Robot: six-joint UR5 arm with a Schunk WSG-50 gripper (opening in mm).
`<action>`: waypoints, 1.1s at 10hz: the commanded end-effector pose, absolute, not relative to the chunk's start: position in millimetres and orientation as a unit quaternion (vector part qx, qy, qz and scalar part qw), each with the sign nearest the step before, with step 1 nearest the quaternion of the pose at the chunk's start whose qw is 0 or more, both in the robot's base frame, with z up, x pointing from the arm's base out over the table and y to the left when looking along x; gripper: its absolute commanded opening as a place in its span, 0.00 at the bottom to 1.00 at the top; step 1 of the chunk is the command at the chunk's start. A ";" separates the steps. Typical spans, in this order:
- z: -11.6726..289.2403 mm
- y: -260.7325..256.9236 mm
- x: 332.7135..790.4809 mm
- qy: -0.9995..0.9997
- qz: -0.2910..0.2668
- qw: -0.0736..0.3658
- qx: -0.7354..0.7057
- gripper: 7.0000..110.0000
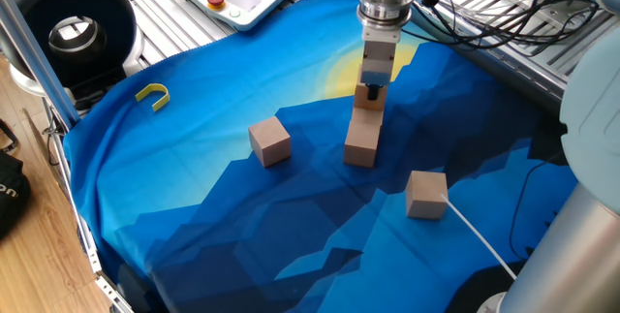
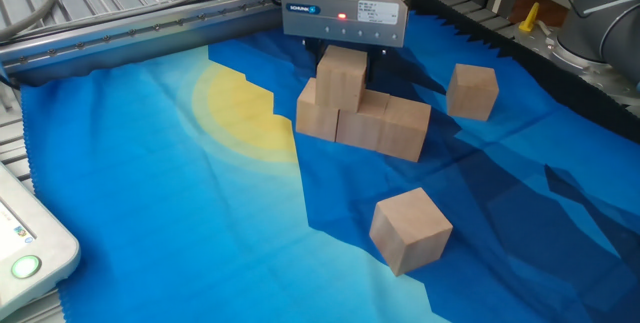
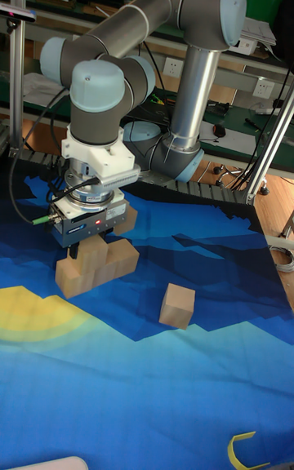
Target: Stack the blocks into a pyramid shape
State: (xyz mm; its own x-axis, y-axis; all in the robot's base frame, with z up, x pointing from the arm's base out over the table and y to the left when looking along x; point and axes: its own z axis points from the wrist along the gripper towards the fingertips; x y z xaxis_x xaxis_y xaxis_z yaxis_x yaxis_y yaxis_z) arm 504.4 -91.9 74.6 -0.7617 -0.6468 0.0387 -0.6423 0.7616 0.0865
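1. One fixed view: the gripper (image 1: 371,88) comes straight down onto the stack (image 1: 363,129), so the block it's dealing with sits directly under it, not off to a side. From here the bottom row runs away from the camera, so the stack reads as a single column and I can't count the row. Two loose blocks lie on the blue cloth (image 1: 194,197): one (image 1: 269,141) well to the left of the stack, the other (image 1: 426,194) nearer the camera and to the right. The yellow U-piece (image 1: 152,95) is way off by the cloth's far left edge, not part of this.

2. The other fixed view: way clearer. The bottom row (image 2: 365,118) is three blocks touching side by side, running left to right, and the upper block (image 2: 341,76) sits over the seam toward the left end. The gripper body is right on top of it, fingers hidden behind it, so I honestly can't tell if it's clamped or let go. Spare blocks sit at (image 2: 472,92) and (image 2: 410,229), both apart from the row.

3. Tall fixed view: same picture, gripper (image 3: 91,243) squarely above the stack (image 3: 94,264), one loose block (image 3: 177,305) off to the right. My guess is the next upper-row slot is the seam at the row's other end.
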 end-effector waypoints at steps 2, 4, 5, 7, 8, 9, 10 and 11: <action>75.1 -87.0 507.0 -0.936 -0.045 0.031 0.346 0.00; 75.1 -88.2 507.8 -0.936 -0.042 0.030 0.348 0.00; 74.9 -88.9 506.9 -0.935 -0.042 0.032 0.351 0.15; 73.8 -91.8 506.3 -0.930 -0.042 0.032 0.364 0.36; 73.9 -92.2 506.2 -0.929 -0.041 0.032 0.366 0.36; 74.2 -91.9 506.4 -0.928 -0.042 0.032 0.370 0.36; 74.1 -92.6 507.0 -0.927 -0.041 0.032 0.373 0.57; 73.0 -93.0 508.2 -0.927 -0.040 0.030 0.373 0.57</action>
State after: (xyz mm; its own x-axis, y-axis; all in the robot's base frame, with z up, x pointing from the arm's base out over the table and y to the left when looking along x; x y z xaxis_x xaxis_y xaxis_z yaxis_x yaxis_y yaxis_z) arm 505.6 -93.7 72.8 -0.7255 -0.6872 0.0387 -0.6819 0.7253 0.0947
